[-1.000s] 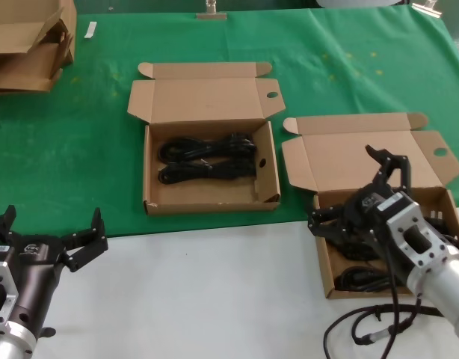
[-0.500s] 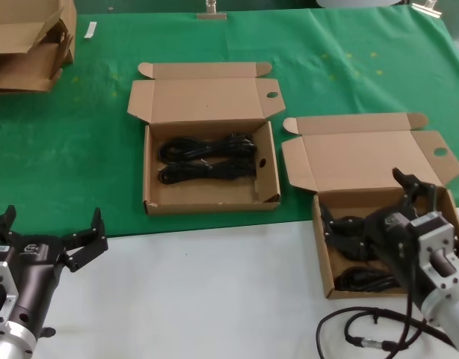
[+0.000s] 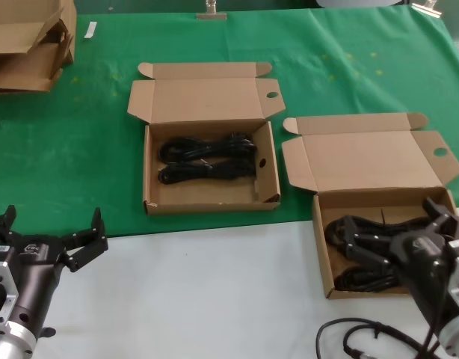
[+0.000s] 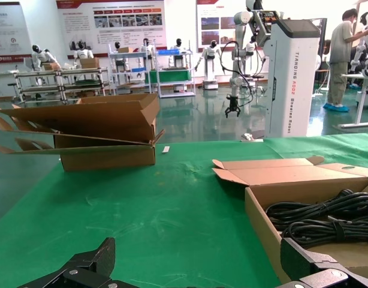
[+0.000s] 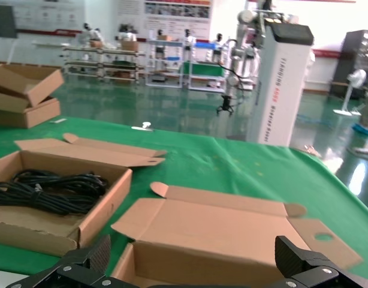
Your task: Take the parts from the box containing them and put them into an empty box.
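The right gripper (image 3: pixel 398 228) hangs over the near-right box (image 3: pixel 324 254), its two black fingers (image 3: pixel 364 243) spread wide, one toward the box's left part and the other near its far right wall; whether the tips touch anything cannot be told, and nothing is pinched between them. Under and beside those fingers lie black coiled cables (image 3: pixel 364 278), one bundle along the box's front wall and another farther in; the box's lid (image 3: pixel 368 158) lies folded back onto the green cloth (image 3: pixel 80 149).

To the left of that box, a small gap away across the cloth, stands the second box (image 3: pixel 151 203), with a raised side flap (image 3: pixel 263 161) bearing a round hole; two cable bundles (image 3: pixel 207 157) lie lengthwise in its far half, one just behind the other.

The left gripper (image 3: pixel 46 239) waits far left of the near-right box, over the white table edge (image 3: pixel 214 284), fingers splayed and holding nothing; a stack of open boxes (image 3: pixel 28 45) sits at the far left corner.
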